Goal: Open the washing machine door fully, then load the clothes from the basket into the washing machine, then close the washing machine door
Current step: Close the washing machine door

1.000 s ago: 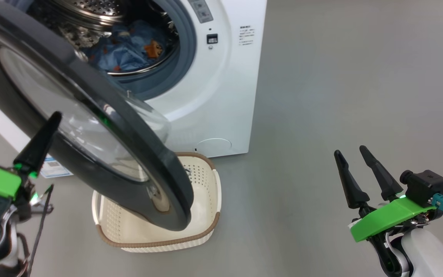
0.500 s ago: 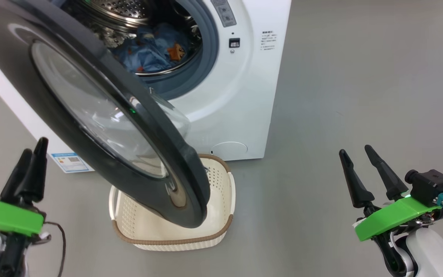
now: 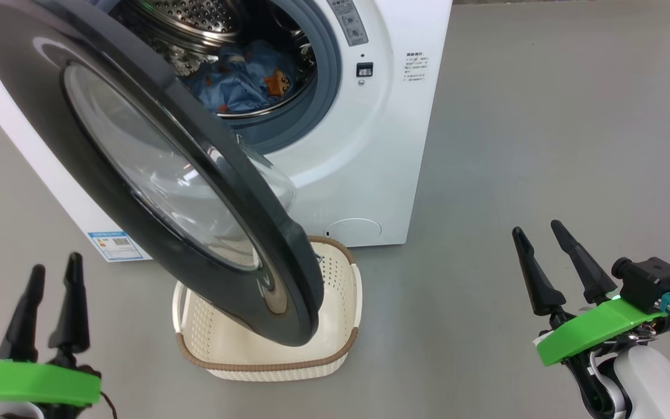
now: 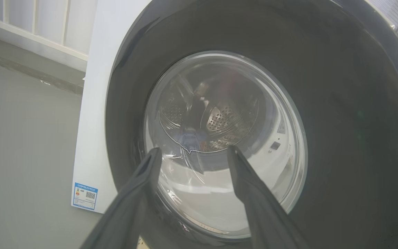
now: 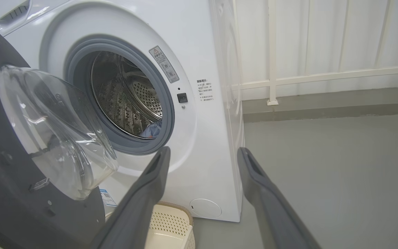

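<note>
I cannot read any of the wording letter for letter. On the white front of the washing machine [image 3: 370,145], just right of the drum opening in the upper middle of my head view, there is a small block of black print [image 3: 416,65], too fine to make out. In my right wrist view, a grey strip sticker [image 5: 164,64] at the opening's upper right edge carries a warning triangle and a few round pictograms. At the lower left of the head view, a blue-bordered label [image 3: 115,245] on the machine's front shows a QR code, and its text is illegible.
</note>
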### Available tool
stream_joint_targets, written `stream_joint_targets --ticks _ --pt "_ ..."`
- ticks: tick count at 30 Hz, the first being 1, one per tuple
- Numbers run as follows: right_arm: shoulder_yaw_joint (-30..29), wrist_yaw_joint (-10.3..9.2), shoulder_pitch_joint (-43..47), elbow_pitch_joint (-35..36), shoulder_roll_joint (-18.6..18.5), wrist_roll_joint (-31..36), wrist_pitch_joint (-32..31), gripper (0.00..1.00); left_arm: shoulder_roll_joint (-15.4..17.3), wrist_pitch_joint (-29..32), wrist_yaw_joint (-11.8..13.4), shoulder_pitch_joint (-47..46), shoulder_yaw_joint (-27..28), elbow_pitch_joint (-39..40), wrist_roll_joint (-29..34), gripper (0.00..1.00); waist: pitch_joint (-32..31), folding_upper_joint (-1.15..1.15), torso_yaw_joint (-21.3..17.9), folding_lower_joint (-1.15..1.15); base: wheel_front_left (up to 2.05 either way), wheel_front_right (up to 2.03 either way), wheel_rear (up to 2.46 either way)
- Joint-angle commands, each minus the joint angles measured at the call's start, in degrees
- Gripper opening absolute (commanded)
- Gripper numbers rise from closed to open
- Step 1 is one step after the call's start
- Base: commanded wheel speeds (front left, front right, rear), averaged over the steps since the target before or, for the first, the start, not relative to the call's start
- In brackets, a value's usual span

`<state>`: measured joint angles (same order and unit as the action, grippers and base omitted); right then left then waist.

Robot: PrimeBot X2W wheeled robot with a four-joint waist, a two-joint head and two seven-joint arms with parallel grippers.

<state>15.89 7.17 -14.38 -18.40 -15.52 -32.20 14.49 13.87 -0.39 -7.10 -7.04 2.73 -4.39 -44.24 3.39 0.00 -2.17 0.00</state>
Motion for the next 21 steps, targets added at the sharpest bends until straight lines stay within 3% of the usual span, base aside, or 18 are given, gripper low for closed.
stream_joint_targets --ticks 1,12,21 --pt "0.75 0.32 0.62 1.38 -0.76 0.3 0.51 1.0 2.59 -2.09 -0.18 -0.52 1.06 0.52 2.87 1.0 0.0 0.0 -0.03 0.0 0.0 0.0 0.0" --pt "0.36 0.32 0.82 1.83 -1.04 0.85 0.51 1.0 2.73 -10.39 1.38 0.59 -2.11 -4.98 12.02 1.0 0.12 0.0 0.05 0.0 0.0 0.0 0.0" --pt "-0.61 0.32 0.78 2.53 -1.11 1.42 0.51 1.0 1.49 -12.76 1.72 0.86 -2.83 -8.3 13.31 1.0 0.63 0.0 0.02 0.0 0.0 0.0 0.0"
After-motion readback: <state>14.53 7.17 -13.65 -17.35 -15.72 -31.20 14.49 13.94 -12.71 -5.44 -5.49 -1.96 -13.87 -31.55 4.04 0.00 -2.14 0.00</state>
